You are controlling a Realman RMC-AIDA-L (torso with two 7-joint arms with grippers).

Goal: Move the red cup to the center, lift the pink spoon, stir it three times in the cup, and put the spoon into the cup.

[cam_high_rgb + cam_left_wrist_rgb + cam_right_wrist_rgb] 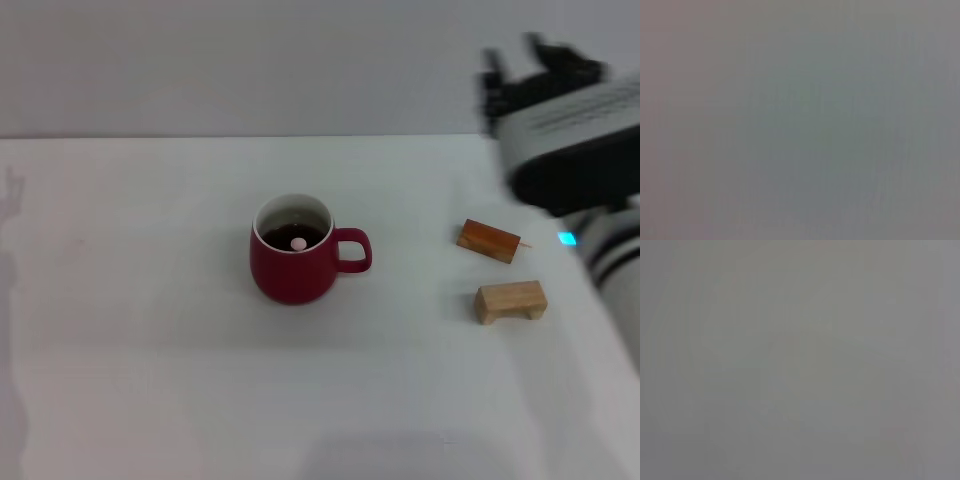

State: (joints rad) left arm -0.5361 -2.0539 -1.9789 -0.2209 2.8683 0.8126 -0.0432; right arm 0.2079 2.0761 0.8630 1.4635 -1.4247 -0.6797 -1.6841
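The red cup (293,262) stands upright near the middle of the white table (150,330) in the head view, its handle pointing to the right. The pink spoon (298,243) is inside the cup; only the small pink end of its handle shows against the dark inside. My right gripper (513,52) is raised at the far right, well away from the cup, with its fingers apart and nothing between them. My left gripper is out of view. Both wrist views show only a plain grey surface.
Two wooden blocks lie right of the cup: a reddish-brown one (489,240) and a pale one (511,300) nearer the front. The right arm's body (575,150) hangs over the table's right side.
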